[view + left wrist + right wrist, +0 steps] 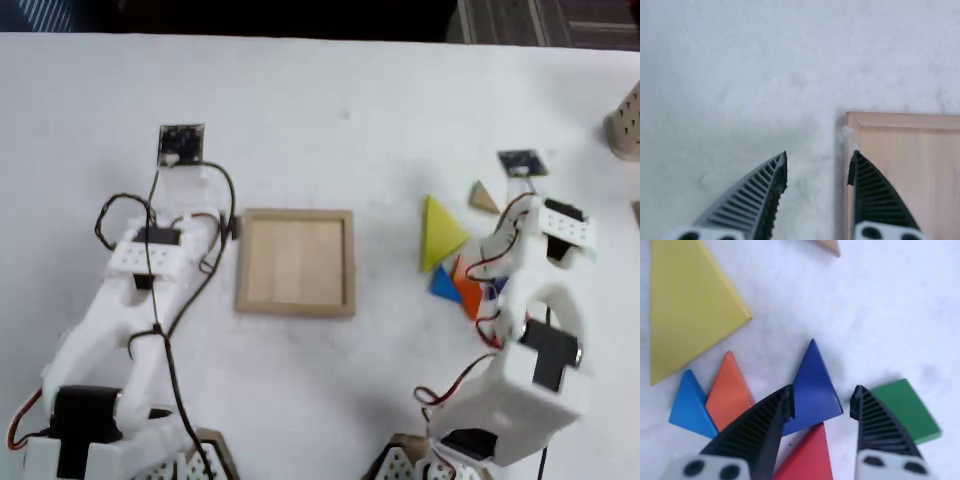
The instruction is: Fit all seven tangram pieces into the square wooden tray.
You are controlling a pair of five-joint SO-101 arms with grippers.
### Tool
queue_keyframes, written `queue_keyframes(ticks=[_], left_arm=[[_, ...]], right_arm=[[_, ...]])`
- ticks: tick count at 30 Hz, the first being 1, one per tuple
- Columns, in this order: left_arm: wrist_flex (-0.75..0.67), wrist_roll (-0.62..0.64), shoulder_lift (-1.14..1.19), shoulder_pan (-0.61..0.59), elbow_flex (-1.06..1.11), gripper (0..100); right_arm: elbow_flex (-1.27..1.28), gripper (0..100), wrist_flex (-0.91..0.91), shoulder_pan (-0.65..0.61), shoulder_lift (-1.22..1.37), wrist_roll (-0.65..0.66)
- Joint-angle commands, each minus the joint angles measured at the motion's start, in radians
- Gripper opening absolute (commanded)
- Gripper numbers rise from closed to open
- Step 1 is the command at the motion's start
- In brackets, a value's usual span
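1. High view: a white matt bench [330, 110] carries one square wooden tray [243, 262] at the middle of the frame. The tray is pale, with a raised rim and a floor of plank strips, and its bare floor shows fully. Two white plastic arms trail red and black wires. The left arm [120, 300] is at the lower left, its wrist just beside the tray's left rim. The right arm [530, 360] is at the lower right, above a cluster of flat pieces. These lie right of the tray and well apart from it: one large yellow triangle [440, 232], one small tan triangle [484, 197], and one light blue piece [443, 284] touching one orange piece [466, 288].

2. Left wrist view: the left end effector [819, 162] stands open, its two pointed, ribbed fingers apart and gripping nothing. One tip is over bare bench at lower centre. The other is over the tray's corner at lower right.

3. Right wrist view: the right end effector [822, 395] is open too and grips nothing. Seven smooth, flat pieces lie on the bench, none in the tray:
   - yellow at the upper left
   - tan, cut off at the top edge
   - light blue against orange at the lower left
   - one dark blue triangle [812, 380] at centre, a corner of it between the fingertips
   - one red triangle [807, 455] at the bottom
   - one green four-sided piece [910, 407] at the lower right, partly behind a finger
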Motion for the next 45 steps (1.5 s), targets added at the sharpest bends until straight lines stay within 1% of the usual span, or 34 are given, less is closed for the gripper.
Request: queue_keyframes(ticks=[1, 4, 9, 15, 18, 27, 37, 40, 45], left_arm=[[-0.018, -0.014, -0.041, -0.005, -0.014, 21], [-0.018, -0.014, -0.044, -0.005, -0.012, 21], [-0.017, -0.014, -0.047, -0.005, -0.009, 21], [-0.017, -0.014, -0.047, -0.005, -0.009, 21], [-0.015, -0.014, -0.047, -0.005, -0.009, 21], [-0.015, -0.014, -0.048, -0.005, -0.009, 21], [-0.015, -0.014, -0.048, -0.005, -0.008, 21], [-0.015, -0.014, -0.048, -0.005, -0.008, 21], [-0.015, -0.014, -0.048, -0.005, -0.008, 21]], right_arm=[[0.052, 19.0, 0.022, 0.012, -0.140, 0.014], [0.130, 19.1, -0.007, 0.013, -0.180, 0.014], [0.229, 19.3, -0.127, 0.018, -0.183, 0.003], [0.238, 19.3, -0.165, 0.038, -0.183, -0.109], [0.242, 19.4, -0.183, 0.038, -0.183, -0.123], [0.244, 19.4, -0.209, 0.033, -0.180, -0.123], [0.140, 19.4, -0.203, 0.022, 0.019, -0.121], [0.107, 19.3, -0.171, 0.022, 0.028, -0.121], [0.097, 19.3, -0.177, 0.021, 0.021, -0.121]])
